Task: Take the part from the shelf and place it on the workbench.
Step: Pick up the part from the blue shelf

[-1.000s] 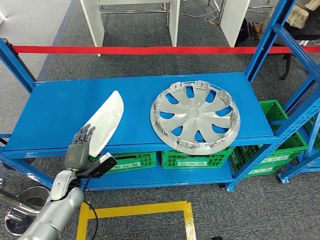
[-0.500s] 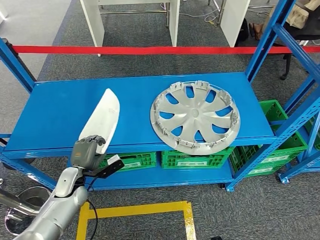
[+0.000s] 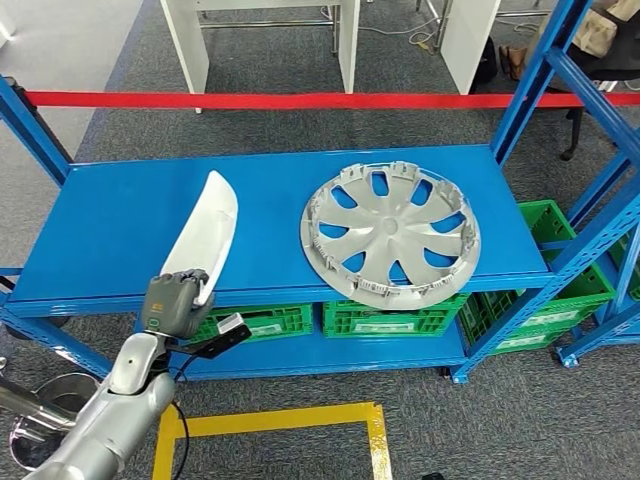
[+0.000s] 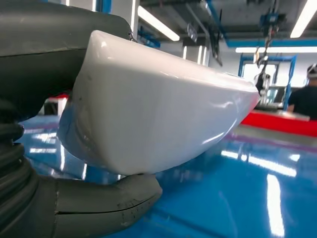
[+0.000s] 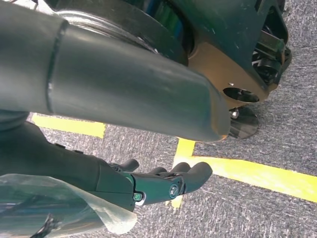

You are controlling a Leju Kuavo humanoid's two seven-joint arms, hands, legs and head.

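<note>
Blue painted steel shelf [image 3: 113, 230], glossy top deck, ceiling strip lights mirrored in it in the left wrist view. Blue uprights at both ends; a second blue rack stands at the right.

Left hand [image 3: 175, 303] at the deck's front edge, fingers wrapped round the lower end of the long white glossy plastic part [image 3: 205, 232]. Part tilts up and away from the hand, over the left half of the deck. Left wrist view: thick grey thumb [image 4: 108, 203] pressed under the white shell [image 4: 157, 114], with blue deck showing below it.

Round silver plastic wheel cover [image 3: 389, 232] lies flat on the right half of the deck, well apart from the white part, its front rim overhanging the edge.

Green plastic crates [image 3: 392, 318] in a row on the lower shelf.

Floor is grey carpet with a yellow taped rectangle [image 3: 272, 420] in front of the shelf. Red barrier tape [image 3: 302, 100] runs behind it; white table legs beyond.

Right hand [image 5: 164, 183] hangs over the carpet and yellow tape, fingers loosely extended, holding nothing.
</note>
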